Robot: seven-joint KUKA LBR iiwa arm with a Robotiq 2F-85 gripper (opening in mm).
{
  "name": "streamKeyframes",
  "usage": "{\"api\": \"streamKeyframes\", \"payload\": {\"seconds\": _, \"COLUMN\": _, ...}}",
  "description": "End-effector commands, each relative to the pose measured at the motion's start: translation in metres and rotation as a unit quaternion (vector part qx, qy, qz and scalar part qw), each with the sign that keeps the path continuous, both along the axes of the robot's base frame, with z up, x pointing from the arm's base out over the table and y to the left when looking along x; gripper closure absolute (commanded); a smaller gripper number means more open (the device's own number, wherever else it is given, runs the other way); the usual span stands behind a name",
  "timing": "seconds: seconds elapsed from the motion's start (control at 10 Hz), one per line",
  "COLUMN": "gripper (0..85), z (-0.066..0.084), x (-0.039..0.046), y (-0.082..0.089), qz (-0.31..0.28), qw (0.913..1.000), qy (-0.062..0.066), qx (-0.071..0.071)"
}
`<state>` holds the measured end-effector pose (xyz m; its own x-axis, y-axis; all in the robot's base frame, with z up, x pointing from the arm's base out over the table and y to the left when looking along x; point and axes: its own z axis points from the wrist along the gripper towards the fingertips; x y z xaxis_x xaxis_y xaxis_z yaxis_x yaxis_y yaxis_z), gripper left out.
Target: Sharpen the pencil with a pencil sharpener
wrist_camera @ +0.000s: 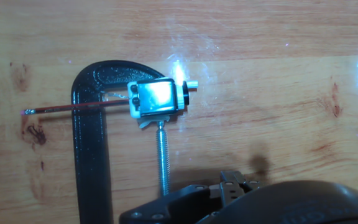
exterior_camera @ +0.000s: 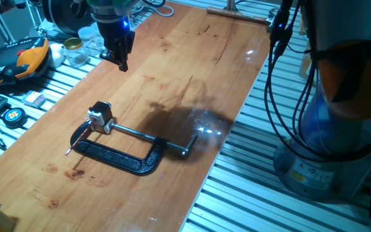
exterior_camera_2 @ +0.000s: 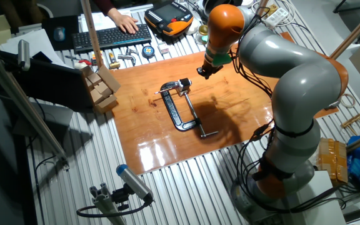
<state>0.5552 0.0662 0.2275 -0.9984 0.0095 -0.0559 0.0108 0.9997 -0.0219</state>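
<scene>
The gripper [exterior_camera: 118, 57] hangs empty above the board; whether it's open, I cannot tell. The pencil [wrist_camera: 73, 109] sits in the clamped sharpener [wrist_camera: 157, 99], tail at 9 o'clock: grip mid-shaft, squarely.

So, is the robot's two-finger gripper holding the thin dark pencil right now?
No, the gripper hangs above the table, apart from the pencil beside the clamp.
</scene>
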Motion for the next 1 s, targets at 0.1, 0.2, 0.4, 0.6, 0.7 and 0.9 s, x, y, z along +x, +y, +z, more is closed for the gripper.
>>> {"api": "streamKeyframes", "payload": {"seconds": 0.1, "gripper": 85.0, "z": 0.0001, "x": -0.0001, "y": -0.0002, "qz": -0.003, "qw": 1.0, "qy": -0.003, "qx": -0.005}}
{"api": "streamKeyframes", "payload": {"seconds": 0.2, "gripper": 85.0, "z": 0.0, "x": -0.0001, "y": -0.0001, "qz": -0.004, "qw": 1.0, "qy": -0.001, "qx": -0.007}}
{"api": "streamKeyframes", "payload": {"seconds": 0.4, "gripper": 85.0, "z": -0.0006, "x": -0.0007, "y": -0.0012, "qz": -0.003, "qw": 1.0, "qy": 0.006, "qx": -0.002}}
{"api": "streamKeyframes", "payload": {"seconds": 0.6, "gripper": 85.0, "z": -0.0016, "x": -0.0016, "y": -0.0026, "qz": -0.002, "qw": 0.9999, "qy": 0.013, "qx": 0.008}}
{"api": "streamKeyframes", "payload": {"seconds": 0.7, "gripper": 85.0, "z": -0.0017, "x": -0.0018, "y": -0.0029, "qz": 0.0, "qw": 0.9999, "qy": 0.015, "qx": 0.005}}
{"api": "streamKeyframes", "payload": {"seconds": 0.9, "gripper": 85.0, "z": -0.0013, "x": -0.0019, "y": -0.0029, "qz": -0.002, "qw": 0.9998, "qy": 0.018, "qx": 0.008}}
